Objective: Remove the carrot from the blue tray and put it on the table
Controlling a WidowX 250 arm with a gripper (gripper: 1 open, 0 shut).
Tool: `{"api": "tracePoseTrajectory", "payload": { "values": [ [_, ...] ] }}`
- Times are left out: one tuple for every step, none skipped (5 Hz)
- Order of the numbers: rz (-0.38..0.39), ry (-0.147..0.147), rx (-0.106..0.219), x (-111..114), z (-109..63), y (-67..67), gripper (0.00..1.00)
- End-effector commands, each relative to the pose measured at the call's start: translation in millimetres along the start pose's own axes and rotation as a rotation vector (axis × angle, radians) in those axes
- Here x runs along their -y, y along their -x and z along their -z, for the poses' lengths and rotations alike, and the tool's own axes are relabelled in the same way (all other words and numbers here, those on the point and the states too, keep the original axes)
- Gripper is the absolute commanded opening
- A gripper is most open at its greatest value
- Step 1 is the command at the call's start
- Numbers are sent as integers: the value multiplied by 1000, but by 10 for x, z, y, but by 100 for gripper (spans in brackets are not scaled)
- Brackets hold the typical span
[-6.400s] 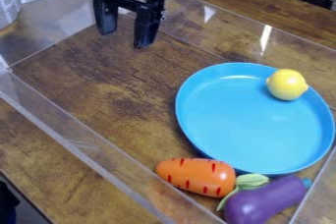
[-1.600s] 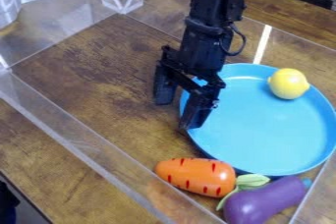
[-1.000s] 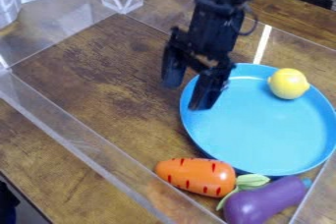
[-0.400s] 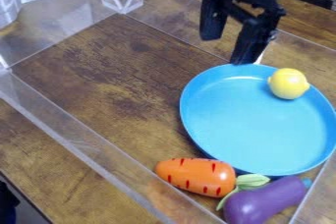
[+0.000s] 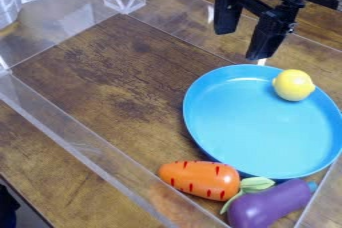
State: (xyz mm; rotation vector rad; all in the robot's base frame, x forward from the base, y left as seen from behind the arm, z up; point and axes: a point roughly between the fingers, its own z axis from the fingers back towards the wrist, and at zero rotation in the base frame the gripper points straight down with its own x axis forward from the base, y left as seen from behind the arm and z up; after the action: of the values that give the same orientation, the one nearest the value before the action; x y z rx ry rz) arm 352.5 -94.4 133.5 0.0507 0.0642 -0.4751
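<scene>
Gripper (image 5: 249, 33): black, jaws spread, nothing held, hung above the far rim of the blue tray (image 5: 241, 127). Carrot (image 5: 201, 179): laid on the table (image 5: 107, 82) just beside the tray's near rim. Lemon (image 5: 293, 85): contained in the tray. Eggplant (image 5: 271, 201): beside the carrot. No legible writing.

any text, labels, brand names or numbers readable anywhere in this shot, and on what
No readable text: none on the carrot, blue tray, lemon, eggplant, gripper or table.
The carrot's dark marks are stripes, not letters.
</scene>
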Motion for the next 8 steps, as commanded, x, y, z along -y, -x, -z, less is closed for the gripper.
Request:
{"api": "tracePoseTrajectory", "payload": {
  "values": [
    [20, -10, 63, 42, -144, -87, 100],
    [31, -8, 67, 54, -108, -128, 100],
    [42, -4, 67, 63, -70, -163, 100],
    [48, -2, 69, 69, -36, -196, 100],
    [56, 1, 71, 83, -8, -226, 100],
    [65, 4, 73, 92, 20, -260, 100],
    [74, 7, 75, 93, 54, -301, 100],
    [75, 12, 72, 95, 90, -333, 100]
  ]
}}
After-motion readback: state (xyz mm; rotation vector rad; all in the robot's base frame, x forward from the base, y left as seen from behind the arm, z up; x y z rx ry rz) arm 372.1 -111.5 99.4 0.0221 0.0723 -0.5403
